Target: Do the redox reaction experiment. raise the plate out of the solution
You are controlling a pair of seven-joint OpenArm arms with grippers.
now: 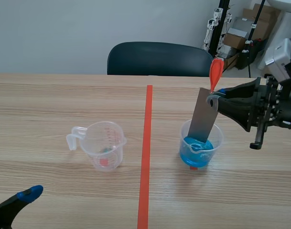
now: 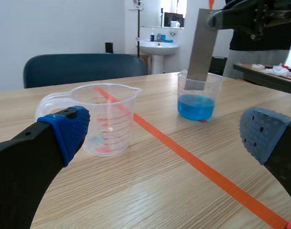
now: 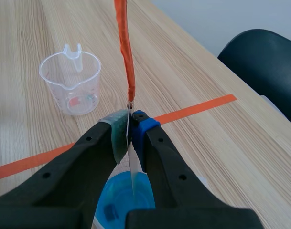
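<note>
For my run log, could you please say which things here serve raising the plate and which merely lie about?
In the job: flat grey metal plate, clear plastic cup of blue solution, right claw.
Lying about: clear plastic measuring jug, dark blue chair, open left claw.

Bright, even room light, soft faint shadow on the table (image 1: 49, 95) just beside the cup (image 1: 216, 143), small glints on cup rim, pale sheen on plate (image 1: 205, 114)

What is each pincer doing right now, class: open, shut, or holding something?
Left pincer: open, holding nothing.
Right pincer: shut on the plate, near its top edge.
</note>
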